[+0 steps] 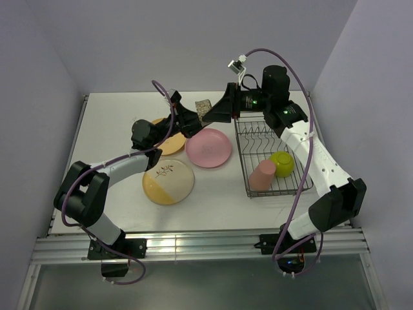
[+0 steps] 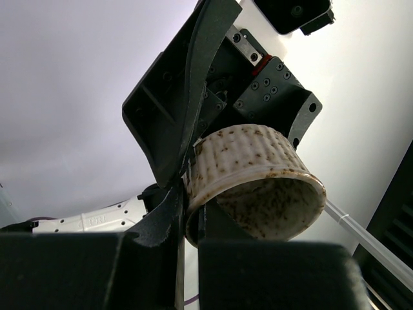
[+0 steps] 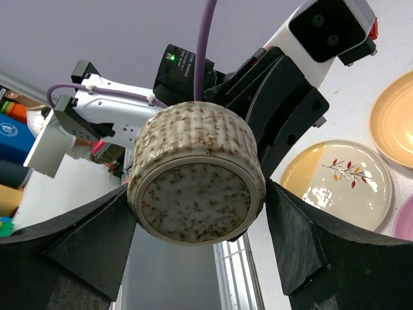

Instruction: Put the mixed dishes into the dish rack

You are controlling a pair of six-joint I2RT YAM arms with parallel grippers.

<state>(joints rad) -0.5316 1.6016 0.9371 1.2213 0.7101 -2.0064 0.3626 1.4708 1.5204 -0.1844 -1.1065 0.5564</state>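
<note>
The small speckled grey bowl hangs in the air above the back of the table, between both grippers. My left gripper is shut on its rim, one finger inside the bowl and one outside. My right gripper brackets the same bowl, and its fingers are still open around the bowl's two sides, with the base facing the wrist. The pink cup and the lime-green bowl lie in the dish rack. The pink plate, orange plate and cream-and-yellow plate lie on the table.
The rack stands at the right of the table, its far half holding only upright wire dividers. The three plates lie left of it, under and in front of the left arm. A metal rail runs along the near edge. Walls close in left and right.
</note>
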